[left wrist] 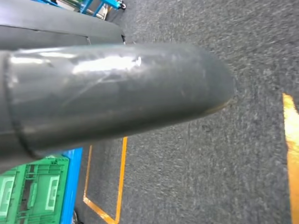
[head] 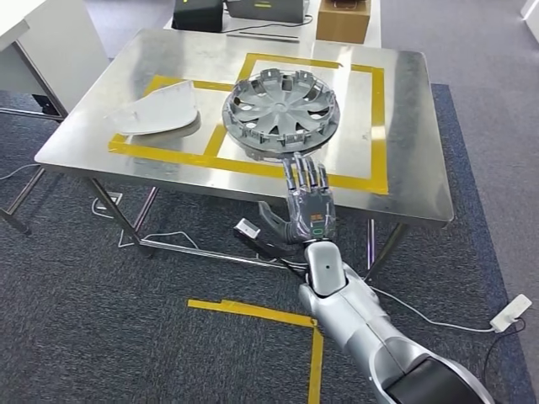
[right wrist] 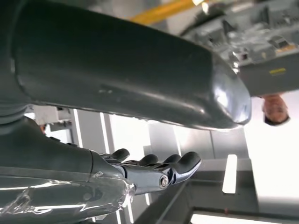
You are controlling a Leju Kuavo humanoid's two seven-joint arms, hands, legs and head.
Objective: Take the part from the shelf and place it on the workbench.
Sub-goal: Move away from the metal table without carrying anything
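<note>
A grey wheel cover [head: 280, 109] lies flat on the steel workbench [head: 413, 126], inside the larger yellow tape rectangle. My right hand [head: 308, 206] is at the bench's front edge, just below the wheel cover. Its fingers [head: 305, 172] are stretched toward the cover and reach the bench edge, with the thumb spread to the side and nothing held. The right wrist view shows the same straight fingers [right wrist: 159, 168] and the thick thumb [right wrist: 141, 70]. In the left wrist view my left hand's grey thumb [left wrist: 105, 93] hangs over the carpet, and its fingers are hidden.
A white curved panel [head: 159, 109] lies in the left tape rectangle. A cardboard box [head: 343, 18] and a black device [head: 198, 13] stand behind the bench. Cables, a white power strip [head: 510, 313] and yellow floor tape [head: 254, 310] lie on the carpet. A green crate [left wrist: 32, 186] sits beside my left side.
</note>
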